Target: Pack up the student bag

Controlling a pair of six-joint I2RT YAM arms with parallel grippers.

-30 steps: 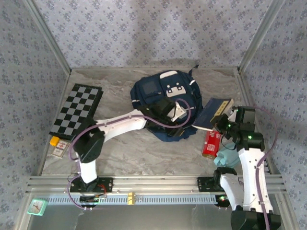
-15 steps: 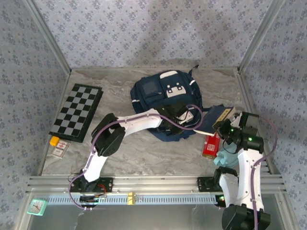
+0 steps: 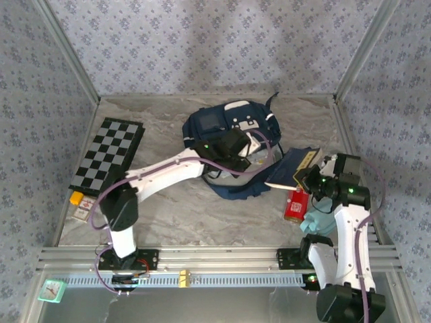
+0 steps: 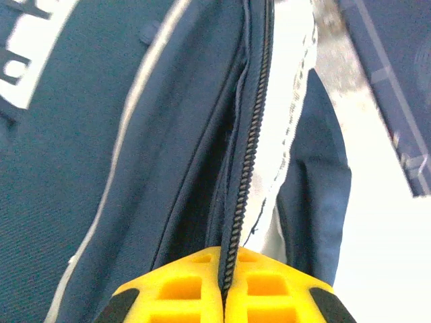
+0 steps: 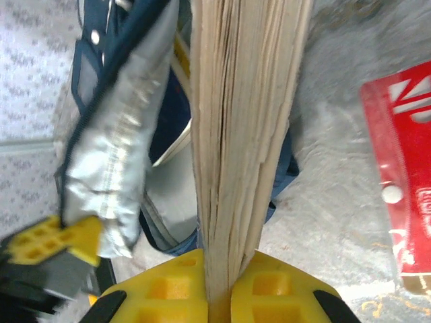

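Observation:
The student bag, navy with white patches, lies at the table's middle back, its mouth facing the front. My left gripper is shut on the bag's zipper edge and holds it up, so the pale grey lining shows inside. The yellow fingers pinch the zipper between them. My right gripper is shut on a navy-covered book, tilted just right of the open mouth. In the right wrist view the book's page edges rise from between the fingers, with the bag's opening right behind them.
A red box lies on the table below the book, with a teal cloth beside it. A folded chessboard rests at the left, a small yellow item and a card near its lower corner. Frame walls close both sides.
The left gripper has pulled the zipper edge up and back, opening the bag's mouth and baring the lining. The right gripper has tilted the book and brought it a little closer to the opening.

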